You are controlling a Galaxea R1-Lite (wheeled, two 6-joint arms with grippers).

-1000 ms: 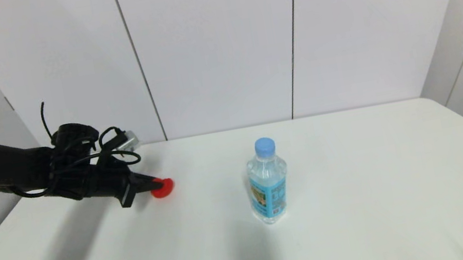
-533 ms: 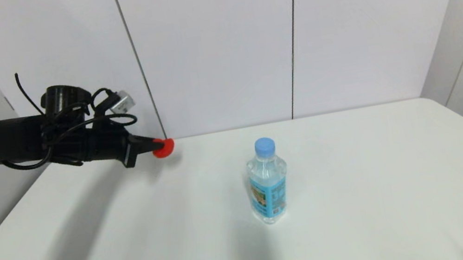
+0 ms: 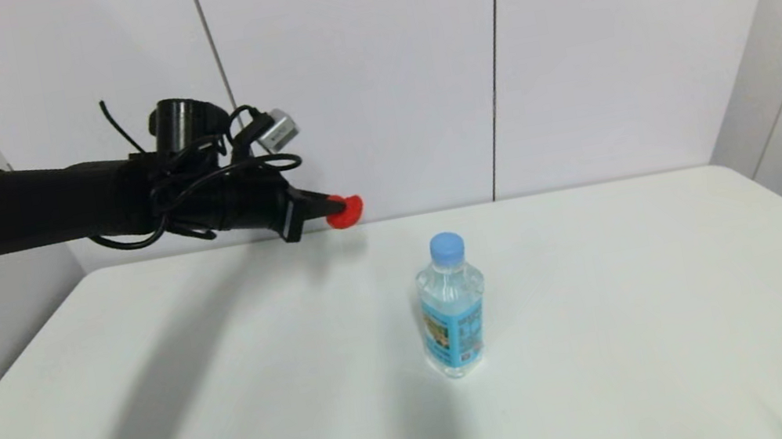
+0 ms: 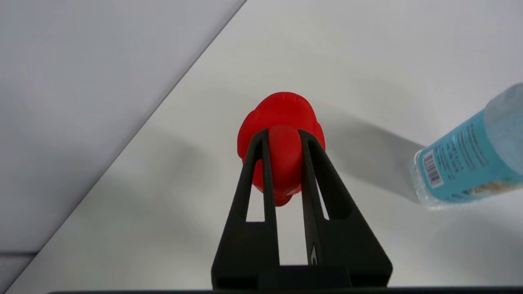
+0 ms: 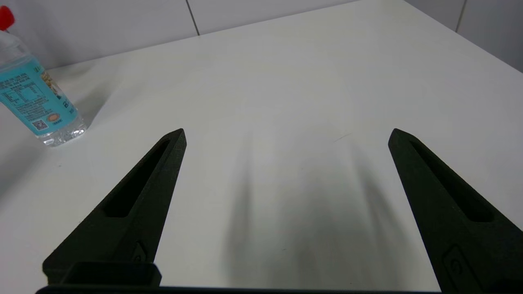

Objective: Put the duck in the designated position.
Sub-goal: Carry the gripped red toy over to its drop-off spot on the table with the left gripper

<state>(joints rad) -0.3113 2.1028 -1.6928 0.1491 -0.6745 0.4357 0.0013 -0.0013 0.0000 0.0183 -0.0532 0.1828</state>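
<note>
Duck (image 3: 345,212) pinched between the fingers of the left gripper (image 3: 330,211), held in the air above the table's (image 3: 618,340) far edge, behind and left of the bottle (image 3: 453,309). Right gripper (image 5: 286,163) idle, fingers spread.

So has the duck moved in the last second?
Yes. Held in the left gripper, the duck has risen off the table and travelled toward the robot's right, closer to the bottle, which stands unmoved.

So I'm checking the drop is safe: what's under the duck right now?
Only bare white table lies beneath the duck, held in the air by the left gripper. The bottle stands off to its side. The gripper's fingers hide part of the duck.
</note>
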